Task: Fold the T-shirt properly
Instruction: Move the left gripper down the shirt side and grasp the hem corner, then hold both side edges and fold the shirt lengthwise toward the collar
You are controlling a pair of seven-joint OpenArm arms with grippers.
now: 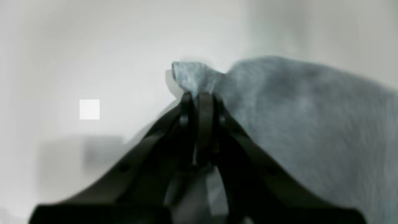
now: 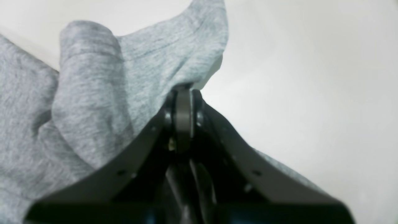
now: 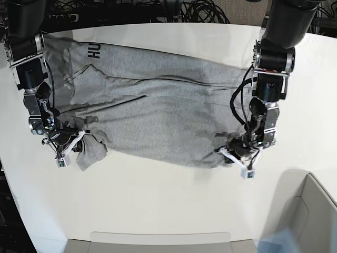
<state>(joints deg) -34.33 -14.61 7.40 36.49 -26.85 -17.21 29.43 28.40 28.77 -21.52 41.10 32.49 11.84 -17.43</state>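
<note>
Both claws are pinched tight on the T-shirt (image 3: 158, 110): left claw (image 1: 200, 95) and right claw (image 2: 183, 90) each grip a near edge. Heather-grey, rumpled, it lies spread across the white table (image 3: 158, 211), black lettering at one end.

Overhead base view; two close wrist views

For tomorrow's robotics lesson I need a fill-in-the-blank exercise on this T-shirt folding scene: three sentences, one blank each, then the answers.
1. Both grippers are shut on the near edge of the heather-grey ____.
2. The left gripper pinches the T-shirt, and the right gripper does the ____.
3. In the base view, the garment lies spread on a ____ table, with black lettering near its far corner.

Missing words: T-shirt; same; white
</note>
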